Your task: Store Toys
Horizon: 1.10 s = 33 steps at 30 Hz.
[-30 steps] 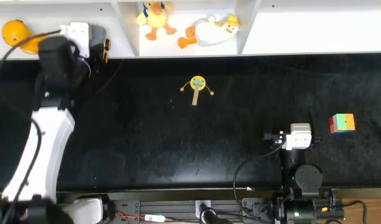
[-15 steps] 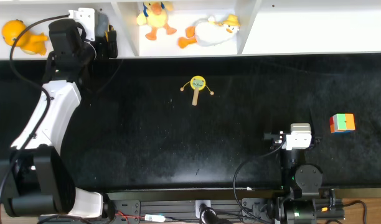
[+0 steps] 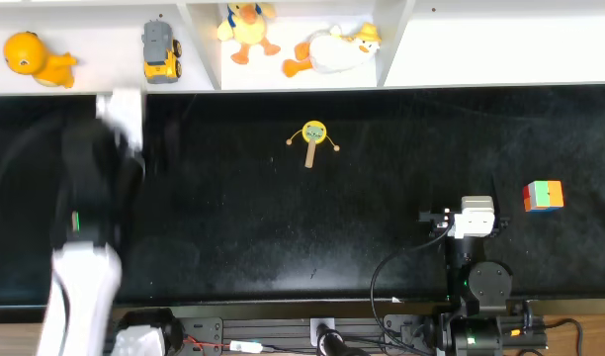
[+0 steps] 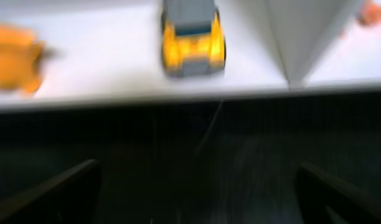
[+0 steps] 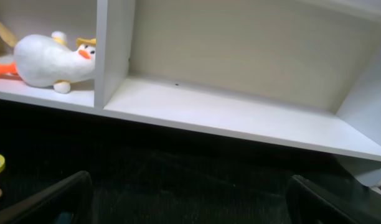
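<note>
Across the worktop, a black mat (image 3: 233, 218) runs edge to edge, and behind it stands a white shelf (image 3: 500, 49) split by upright dividers. Left compartment: an orange duck (image 3: 31, 57) and, well apart from it, a toy truck (image 3: 160, 51) on its wheels near the divider. Middle compartment: a yellow plush duck (image 3: 247, 28) beside a white plush goose (image 3: 332, 49). Out on the mat, a rattle drum (image 3: 312, 136) lies near the shelf, and a colour cube (image 3: 543, 195) sits far to the right. The left gripper (image 4: 197, 199) hangs over the mat just in front of the truck, fingers spread wide, nothing between them. The right gripper (image 5: 190, 205) is near its own base, facing the right compartment, jaws likewise wide apart and holding nothing. Now the tricky bits: from above, the left arm is hard to make out, the plush duck's head is cut off at the edge, and in the left wrist view the orange duck is only partly in frame.
</note>
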Each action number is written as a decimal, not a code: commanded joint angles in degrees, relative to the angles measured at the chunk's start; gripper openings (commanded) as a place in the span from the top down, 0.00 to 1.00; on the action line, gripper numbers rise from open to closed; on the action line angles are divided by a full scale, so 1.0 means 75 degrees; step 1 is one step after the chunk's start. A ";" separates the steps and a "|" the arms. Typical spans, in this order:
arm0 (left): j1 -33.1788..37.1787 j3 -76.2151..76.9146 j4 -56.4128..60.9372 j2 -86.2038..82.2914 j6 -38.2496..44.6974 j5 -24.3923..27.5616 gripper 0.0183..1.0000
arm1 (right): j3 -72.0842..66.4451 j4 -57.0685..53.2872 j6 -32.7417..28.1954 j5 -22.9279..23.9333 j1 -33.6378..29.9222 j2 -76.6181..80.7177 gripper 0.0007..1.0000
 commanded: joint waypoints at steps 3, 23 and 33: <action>-0.0323 -0.2897 0.1183 -0.3348 0.0006 -0.0382 0.00 | -0.0102 0.0029 -0.0026 0.0020 -0.0020 -0.0055 0.00; -0.0737 -0.5182 0.1498 -0.7603 -0.0256 -0.0449 0.00 | -0.0102 0.0029 -0.0026 0.0023 -0.0020 -0.0055 0.01; -0.0737 -0.5182 0.1495 -0.7600 -0.0256 -0.0449 0.00 | -0.0102 0.0029 -0.0026 0.0023 -0.0020 -0.0055 0.01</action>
